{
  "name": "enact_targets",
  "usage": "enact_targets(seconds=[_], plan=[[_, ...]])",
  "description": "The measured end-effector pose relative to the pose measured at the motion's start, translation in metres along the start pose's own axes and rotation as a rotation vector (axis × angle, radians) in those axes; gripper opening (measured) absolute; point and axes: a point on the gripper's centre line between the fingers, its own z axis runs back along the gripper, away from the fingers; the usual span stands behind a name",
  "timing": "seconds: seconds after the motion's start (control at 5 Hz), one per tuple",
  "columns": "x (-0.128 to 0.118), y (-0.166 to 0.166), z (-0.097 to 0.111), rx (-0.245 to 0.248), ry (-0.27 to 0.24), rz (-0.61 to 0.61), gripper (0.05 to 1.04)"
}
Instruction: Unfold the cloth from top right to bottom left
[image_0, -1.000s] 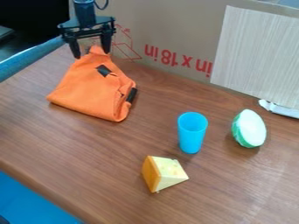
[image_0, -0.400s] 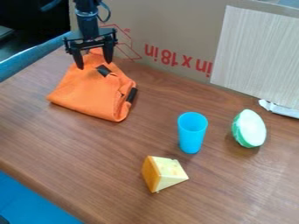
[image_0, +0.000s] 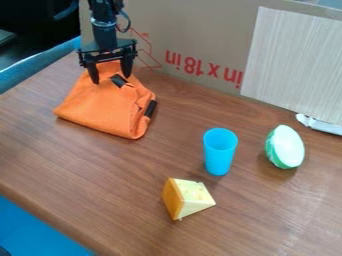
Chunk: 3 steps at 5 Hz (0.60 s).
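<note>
My hand (image_0: 111, 79) hangs over the upper end of the orange cloth (image_0: 103, 107), its two fingers spread wide with a gap between them, pinching nothing. The cloth lies bunched and folded on the wooden table (image_0: 87, 160) beneath my hand and spreads out toward the camera from there, one dark patch near my fingertips and another at its edge. Whether my tips brush the fabric, I can't quite tell from this slant. Well apart from my hand stands the blue cup (image_0: 219, 152); farther from me are the cheese wedge (image_0: 187, 199) and a green-and-white rounded piece (image_0: 286, 146). Behind my hand rises printed cardboard (image_0: 200, 30).
</note>
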Motion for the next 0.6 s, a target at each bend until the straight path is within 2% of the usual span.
enact_targets(seconds=[0.2, 0.6], plan=[[0.0005, 0.0007, -0.0066, 0.013, 0.004, 0.011, 0.956], [0.0023, -0.0024, -0.0131, 0.023, -0.024, 0.014, 0.395]])
